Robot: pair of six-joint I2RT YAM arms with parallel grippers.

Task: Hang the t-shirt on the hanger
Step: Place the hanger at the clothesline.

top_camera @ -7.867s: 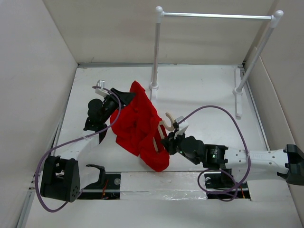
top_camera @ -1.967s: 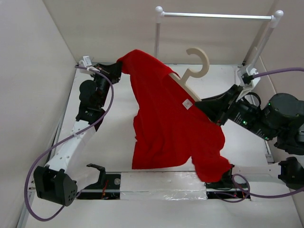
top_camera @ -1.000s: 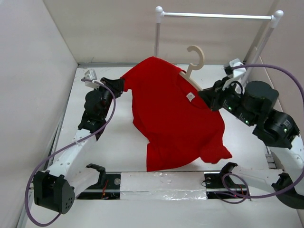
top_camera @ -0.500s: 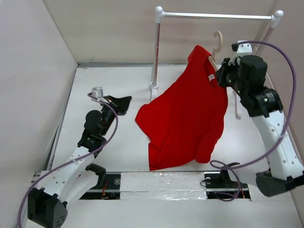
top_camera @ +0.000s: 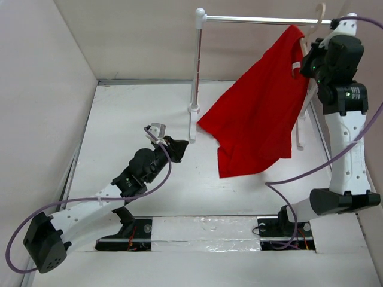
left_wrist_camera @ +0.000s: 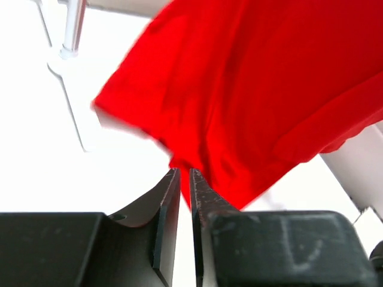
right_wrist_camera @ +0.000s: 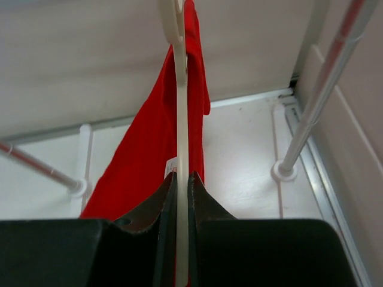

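Observation:
The red t-shirt (top_camera: 263, 113) hangs on the cream hanger (top_camera: 318, 15), high at the back right next to the rack's rail. My right gripper (top_camera: 307, 58) is shut on the hanger just below its hook. In the right wrist view the thin hanger (right_wrist_camera: 181, 113) runs up between my shut fingers (right_wrist_camera: 181, 174), with the shirt (right_wrist_camera: 152, 143) and its white tag (right_wrist_camera: 172, 165) behind it. My left gripper (top_camera: 178, 149) is shut and empty, well above the table and apart from the shirt. In the left wrist view its tips (left_wrist_camera: 184, 171) point at the shirt's lower part (left_wrist_camera: 251, 89).
The tall white rack has a metal rail (top_camera: 263, 20), a left post (top_camera: 196, 66) with its foot (top_camera: 192, 109), and a right post (top_camera: 320, 72) beside my right arm. White walls close in the table on the left and at the back.
My right arm has lifted the hanger and shirt up and to the right, up to the rail. My left gripper, which had let go of the shirt, has moved right toward the table's middle.

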